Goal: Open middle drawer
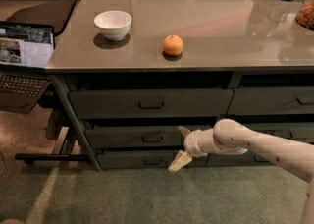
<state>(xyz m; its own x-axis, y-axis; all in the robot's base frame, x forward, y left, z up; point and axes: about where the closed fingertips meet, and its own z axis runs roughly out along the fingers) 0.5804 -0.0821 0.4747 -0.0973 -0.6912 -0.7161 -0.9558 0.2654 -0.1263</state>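
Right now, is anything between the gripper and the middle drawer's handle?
Nothing visible does. The open gripper hangs in front of the middle drawer, just right of its handle, with only bare drawer front between them.

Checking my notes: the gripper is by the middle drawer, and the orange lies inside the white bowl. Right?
No. The camera view shows the orange on the counter, apart from the white bowl; the gripper is by the middle drawer.
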